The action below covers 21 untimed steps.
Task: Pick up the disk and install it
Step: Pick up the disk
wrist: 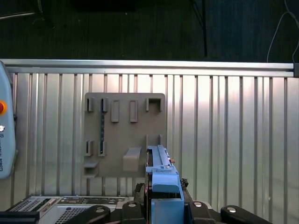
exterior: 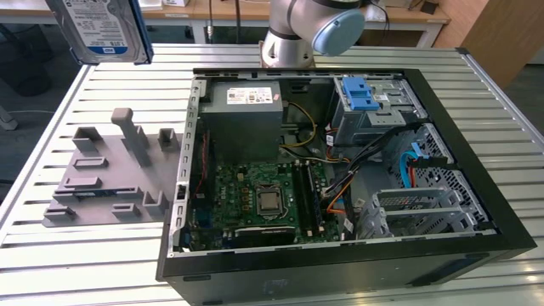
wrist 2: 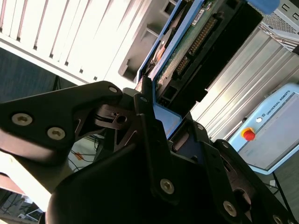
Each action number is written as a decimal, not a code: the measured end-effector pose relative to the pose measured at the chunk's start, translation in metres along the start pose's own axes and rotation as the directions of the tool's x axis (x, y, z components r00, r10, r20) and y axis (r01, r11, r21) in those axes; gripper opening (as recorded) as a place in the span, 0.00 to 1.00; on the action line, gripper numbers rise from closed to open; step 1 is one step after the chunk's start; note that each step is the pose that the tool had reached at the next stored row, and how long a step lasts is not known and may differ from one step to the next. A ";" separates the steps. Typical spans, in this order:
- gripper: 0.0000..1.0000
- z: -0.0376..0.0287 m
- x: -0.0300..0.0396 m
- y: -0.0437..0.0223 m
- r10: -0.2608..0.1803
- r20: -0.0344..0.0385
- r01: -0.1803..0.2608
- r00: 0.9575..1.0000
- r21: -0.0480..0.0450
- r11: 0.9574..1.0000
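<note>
Count: one disk (exterior: 100, 29), one gripper (wrist 2: 164, 116), one grey fixture plate (exterior: 111, 172), one open computer case (exterior: 340, 178), one slatted metal table (exterior: 85, 255).

Exterior view: disk is in the air, label toward the camera, at 10 o'clock from the case and 12 o'clock from the fixture plate, touching neither.

Both wrist views: disk projects from between the gripper's fingers (wrist 2: 145, 119), which are pressed against its blue rails, pinching it edge-on.

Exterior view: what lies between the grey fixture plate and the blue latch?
In the exterior view, the computer case's wall and the grey power supply box lie between the fixture plate and the blue latch.
</note>
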<state>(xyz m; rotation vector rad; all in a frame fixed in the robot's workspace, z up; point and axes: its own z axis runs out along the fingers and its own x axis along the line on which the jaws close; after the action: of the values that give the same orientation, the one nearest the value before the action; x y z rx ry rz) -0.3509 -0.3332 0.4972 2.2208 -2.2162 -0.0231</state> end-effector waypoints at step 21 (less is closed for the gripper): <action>0.36 -0.0003 0.0001 -0.0221 0.000 0.000 0.000 1.000 0.000 1.000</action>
<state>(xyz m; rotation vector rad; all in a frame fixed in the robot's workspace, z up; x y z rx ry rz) -0.3288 -0.3332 0.4973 2.2208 -2.2161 -0.0231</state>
